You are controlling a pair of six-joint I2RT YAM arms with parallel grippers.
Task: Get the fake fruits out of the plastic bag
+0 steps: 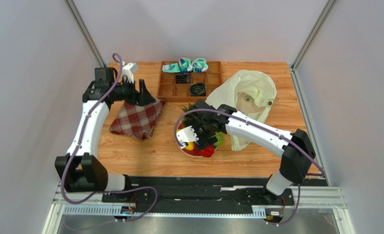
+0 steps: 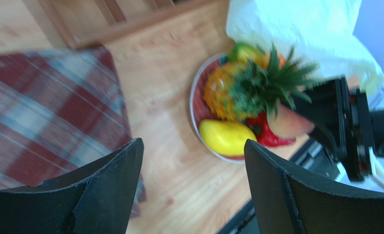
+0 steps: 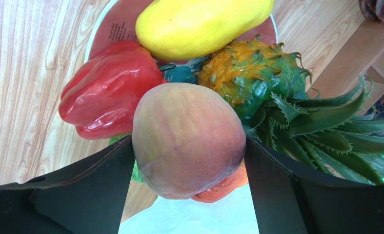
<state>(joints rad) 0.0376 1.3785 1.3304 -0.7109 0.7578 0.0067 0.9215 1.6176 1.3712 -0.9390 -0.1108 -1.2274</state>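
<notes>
Right jaws: closed on one peach (image 3: pixel 189 139), a finger pressed against each side, right over the plate (image 3: pixel 118 27).
Left jaws: spread wide with nothing between them, hanging over the desk (image 1: pixel 140 156) at the right edge of the plaid cloth (image 1: pixel 136 119).
Fruit count: we get five for sure. That's one peach, one pineapple (image 3: pixel 250 73), one red pepper (image 3: pixel 108 90), one yellow mango (image 3: pixel 203 22) and one green piece (image 2: pixel 245 48).
Where they sit: the last four are piled on the single plate, touching each other, with the pineapple's crown pointing toward the tray.
Odd one: an orange bit (image 3: pixel 223 187) peeks out under the peach, and we can't tell what it is.
Plastic bag (image 1: pixel 250 95): one, crumpled on the desk just right of the plate and partly hidden by the right arm. A small red spot shows on its right side, too tiny for us to call.
Tray (image 1: pixel 168 90): one wooden divided tray at the back. We count what looks like three sock rolls (image 1: pixel 185 65) in teal and white along its top row, and two dark things (image 1: pixel 197 89) lower down.
Cloth: one, left of the plate and not touching it.
</notes>
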